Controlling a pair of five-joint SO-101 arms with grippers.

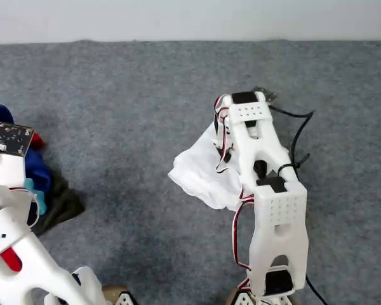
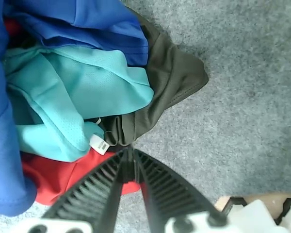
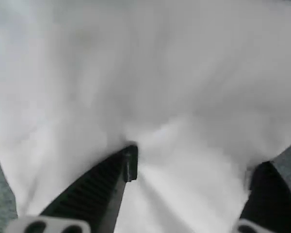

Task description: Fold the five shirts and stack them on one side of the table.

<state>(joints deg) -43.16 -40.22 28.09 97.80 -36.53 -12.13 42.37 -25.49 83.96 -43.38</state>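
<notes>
Your left gripper (image 2: 131,156) hangs with fingers pressed together over the pile at the table's (image 1: 127,89) left side: red shirt (image 2: 58,177), teal shirt (image 2: 77,92), olive shirt (image 2: 172,80), blue shirt (image 2: 82,24). Farther in, your right gripper (image 3: 196,177) is spread wide on the white shirt (image 1: 195,173) at mid-table.

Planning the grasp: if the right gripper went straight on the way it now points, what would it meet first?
The white shirt. It lies directly ahead of the open right gripper, spanning both fingers, and the cloth is right at the fingertips.
</notes>
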